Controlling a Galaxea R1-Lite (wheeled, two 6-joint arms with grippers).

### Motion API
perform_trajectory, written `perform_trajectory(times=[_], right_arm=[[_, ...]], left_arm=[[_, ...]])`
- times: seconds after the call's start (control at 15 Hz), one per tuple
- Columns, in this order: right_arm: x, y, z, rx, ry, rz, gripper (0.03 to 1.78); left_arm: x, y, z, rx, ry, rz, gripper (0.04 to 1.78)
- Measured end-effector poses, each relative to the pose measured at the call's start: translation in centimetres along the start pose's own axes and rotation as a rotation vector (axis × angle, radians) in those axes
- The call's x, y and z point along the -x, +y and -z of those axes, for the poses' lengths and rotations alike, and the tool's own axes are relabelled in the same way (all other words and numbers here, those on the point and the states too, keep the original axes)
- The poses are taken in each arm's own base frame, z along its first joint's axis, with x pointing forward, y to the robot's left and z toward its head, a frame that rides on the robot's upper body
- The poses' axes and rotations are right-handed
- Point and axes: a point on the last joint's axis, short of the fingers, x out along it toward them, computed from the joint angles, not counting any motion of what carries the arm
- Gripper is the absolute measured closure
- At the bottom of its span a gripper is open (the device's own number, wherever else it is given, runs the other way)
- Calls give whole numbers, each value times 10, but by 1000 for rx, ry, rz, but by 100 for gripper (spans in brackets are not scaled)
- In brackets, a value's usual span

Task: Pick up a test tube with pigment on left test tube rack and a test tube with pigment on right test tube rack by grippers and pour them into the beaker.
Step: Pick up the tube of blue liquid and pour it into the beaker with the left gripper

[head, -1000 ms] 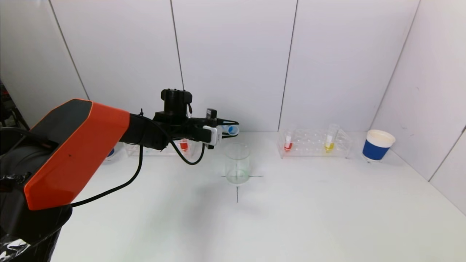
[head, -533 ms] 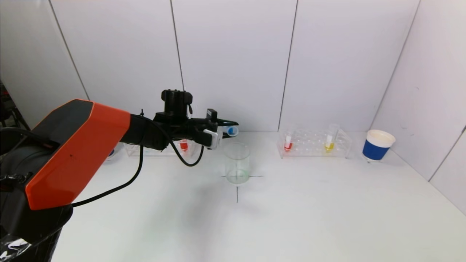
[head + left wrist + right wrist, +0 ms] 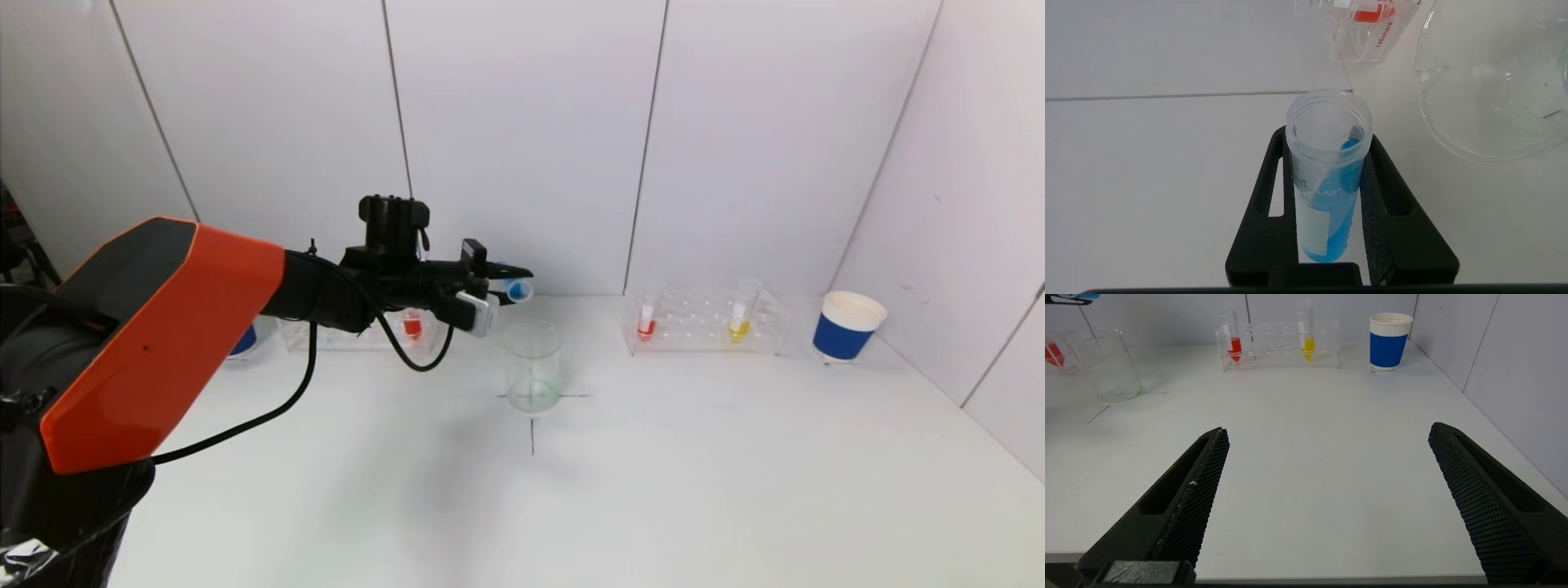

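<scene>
My left gripper [image 3: 508,286] is shut on a test tube of blue pigment [image 3: 518,290], held almost level, its open mouth up and left of the glass beaker [image 3: 532,367]. In the left wrist view the tube [image 3: 1327,179] sits between the two black fingers [image 3: 1274,196], with the beaker rim [image 3: 1490,81] beside it. The left rack [image 3: 359,333] holds a red tube [image 3: 412,325]. The right rack [image 3: 706,322] holds a red tube [image 3: 646,320] and a yellow tube [image 3: 739,314]. My right gripper [image 3: 1327,433] is open and empty, high over the near table.
A blue-and-white paper cup [image 3: 847,327] stands right of the right rack. Another blue cup [image 3: 242,341] is partly hidden behind my left arm. White wall panels close the back and right side. A black cross mark lies under the beaker.
My left gripper with the blue tube has turned slightly but stayed in about the same place. The right arm has not moved.
</scene>
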Motion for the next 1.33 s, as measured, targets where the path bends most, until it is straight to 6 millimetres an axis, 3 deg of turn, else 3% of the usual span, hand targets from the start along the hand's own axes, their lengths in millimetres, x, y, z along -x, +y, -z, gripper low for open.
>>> perform_trajectory(times=[1.33], right_arm=[[0, 0, 0, 0, 0, 0, 4]], left_arm=[[-1, 6, -11, -89, 96, 107, 136]])
